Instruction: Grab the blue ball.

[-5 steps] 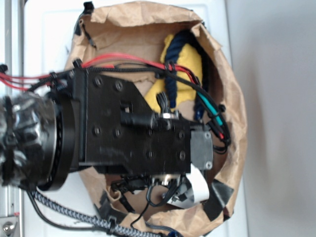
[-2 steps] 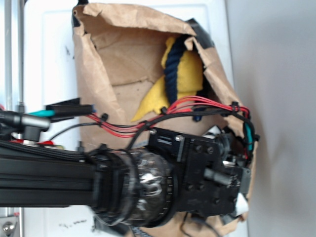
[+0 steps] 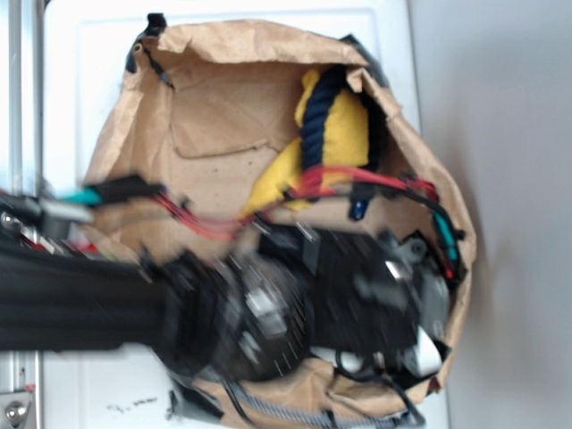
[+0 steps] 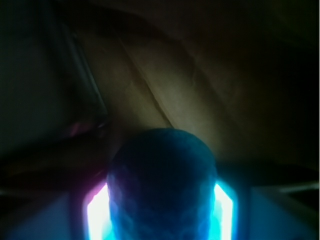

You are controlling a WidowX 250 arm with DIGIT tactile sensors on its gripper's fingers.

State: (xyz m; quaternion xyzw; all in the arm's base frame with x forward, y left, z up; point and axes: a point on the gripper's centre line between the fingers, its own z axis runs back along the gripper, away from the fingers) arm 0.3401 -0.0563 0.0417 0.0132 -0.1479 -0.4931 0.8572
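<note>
The blue ball fills the lower middle of the wrist view, dark, round and slightly fuzzy. It sits between my gripper's two brightly lit fingers, which press against its left and right sides. In the exterior view the gripper is deep in the lower right corner of the brown paper bag, and the arm hides the ball there. The arm is blurred by motion.
A yellow cloth with a dark navy twisted rope lying over it sits in the bag's upper right. The crumpled bag wall is close to the gripper's right. The bag rests on a white surface.
The arm swung from the bag's middle down to its lower right corner. The bag's walls shifted and spread wider, and more of the yellow cloth shows.
</note>
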